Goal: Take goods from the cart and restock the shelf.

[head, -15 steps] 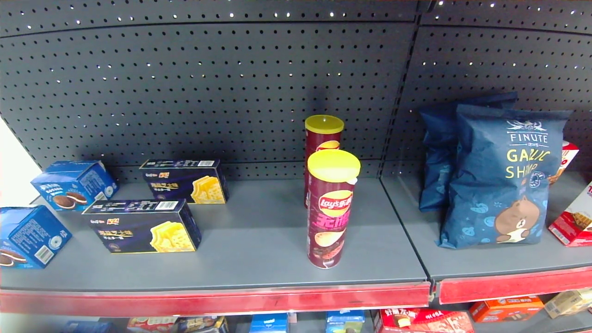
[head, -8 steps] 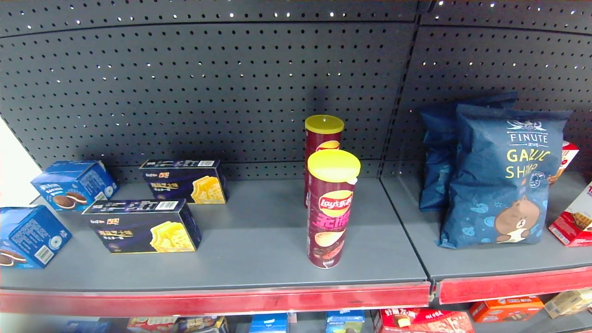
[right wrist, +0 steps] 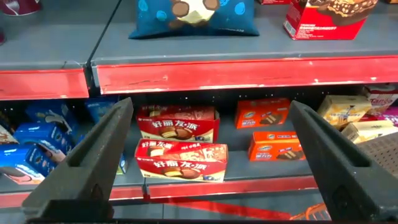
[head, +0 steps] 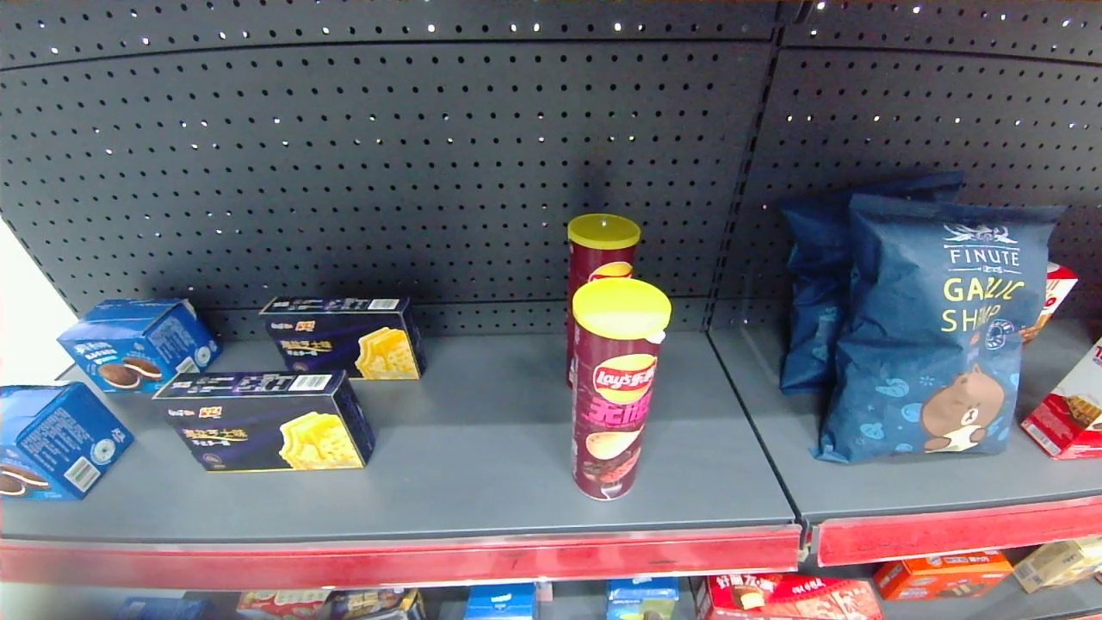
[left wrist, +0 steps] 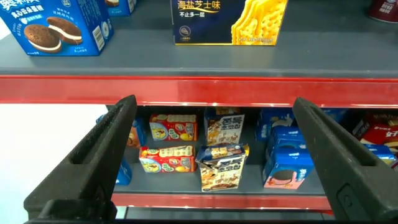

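Note:
Two maroon chip cans with yellow lids stand mid-shelf, one point(head: 618, 396) in front of the other point(head: 601, 258). Dark boxes of yellow crackers point(head: 267, 422) point(head: 344, 337) and blue cookie boxes point(head: 138, 343) point(head: 52, 439) lie to the left on the grey shelf point(head: 482, 465). Blue snack bags point(head: 934, 336) lean at the right. My left gripper point(left wrist: 214, 155) is open and holds nothing, facing the shelf's red front edge point(left wrist: 199, 90) below the cracker box point(left wrist: 230, 22). My right gripper point(right wrist: 214, 155) is open and holds nothing, before the red edge point(right wrist: 249, 74) under a blue bag point(right wrist: 193, 15).
A lower shelf holds red boxes point(right wrist: 180, 158), orange boxes point(right wrist: 273, 146) and blue packs point(left wrist: 283, 174). Red boxes point(head: 1067, 405) stand at the far right of the upper shelf. Bare shelf lies between the cracker boxes and the cans. A perforated back panel point(head: 387, 172) closes the rear.

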Controlling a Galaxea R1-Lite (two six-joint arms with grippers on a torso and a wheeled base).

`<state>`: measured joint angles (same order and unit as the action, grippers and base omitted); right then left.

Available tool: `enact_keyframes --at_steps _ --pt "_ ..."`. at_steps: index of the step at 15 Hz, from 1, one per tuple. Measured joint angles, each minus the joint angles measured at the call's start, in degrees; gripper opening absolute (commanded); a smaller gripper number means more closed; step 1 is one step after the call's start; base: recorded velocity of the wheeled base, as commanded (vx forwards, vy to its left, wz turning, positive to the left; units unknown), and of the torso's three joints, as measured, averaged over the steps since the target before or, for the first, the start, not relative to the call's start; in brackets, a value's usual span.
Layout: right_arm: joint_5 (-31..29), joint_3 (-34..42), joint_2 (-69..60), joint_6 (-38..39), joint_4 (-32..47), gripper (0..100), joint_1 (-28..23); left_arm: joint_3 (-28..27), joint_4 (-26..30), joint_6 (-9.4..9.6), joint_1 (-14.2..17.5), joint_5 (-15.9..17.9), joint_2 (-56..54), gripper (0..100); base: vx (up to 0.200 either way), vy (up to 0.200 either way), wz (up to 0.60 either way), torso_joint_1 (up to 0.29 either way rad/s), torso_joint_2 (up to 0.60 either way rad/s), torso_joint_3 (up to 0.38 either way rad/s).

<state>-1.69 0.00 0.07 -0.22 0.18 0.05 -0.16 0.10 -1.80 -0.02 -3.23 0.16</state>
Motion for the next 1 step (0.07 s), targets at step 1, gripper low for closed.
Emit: enact_keyframes --at_steps 1 --pt "0.0 0.0 0.0 0.0 0.0 100 0.0 0.0 0.0 -0.02 0.0 0.0 0.0 100 0.000 0.000 0.00 0.000 0.00 0.000"
